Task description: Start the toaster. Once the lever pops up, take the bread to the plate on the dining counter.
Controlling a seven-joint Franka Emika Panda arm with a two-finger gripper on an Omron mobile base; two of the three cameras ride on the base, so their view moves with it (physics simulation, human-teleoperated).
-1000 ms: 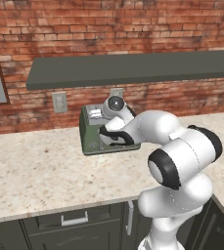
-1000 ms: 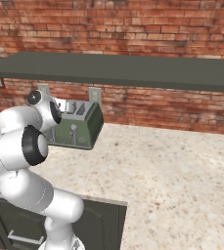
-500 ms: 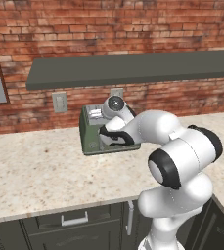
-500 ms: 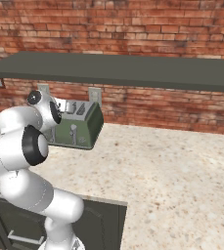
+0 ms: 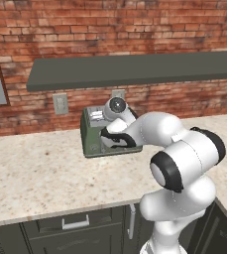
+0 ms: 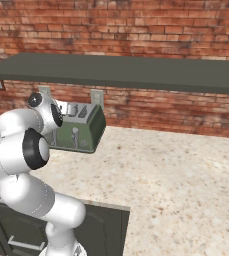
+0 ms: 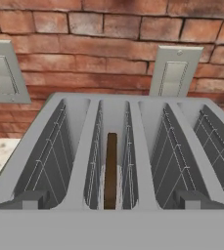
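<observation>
Centre left of the left base view: sage-green toaster (image 5: 91, 140) on a beige speckled counter (image 5: 40, 173), backed against a red brick wall (image 5: 110, 30), beneath a dark grey shelf (image 5: 135, 69). White arm rising from lower right, bent over toaster front; gripper (image 5: 111, 140) close above toaster slots, fingers hidden by wrist, so opening or closure cannot be told.

Left of centre in the right base view: toaster (image 6: 81, 131) seen from its right side, two silver levers (image 6: 75, 135) visible low on the front, slots open at top. Arm at lower left, wrist covering toaster's left end. Two pale wall plates (image 6: 97, 98) on the brick behind toaster.

Hand view, looking down into the toaster (image 7: 45, 127) from close above: four wire-lined slots side by side across the frame. Bread (image 7: 111, 171), a thin dark brown slice seen edge-on, standing upright in the second slot from left, sunk within the slot. Remaining three slots without contents. Two pale wall plates in the upper corners of the frame, one at upper left (image 7: 3, 71), one at upper right (image 7: 174, 71), set on brick. Patch of speckled counter at lower left edge.
</observation>
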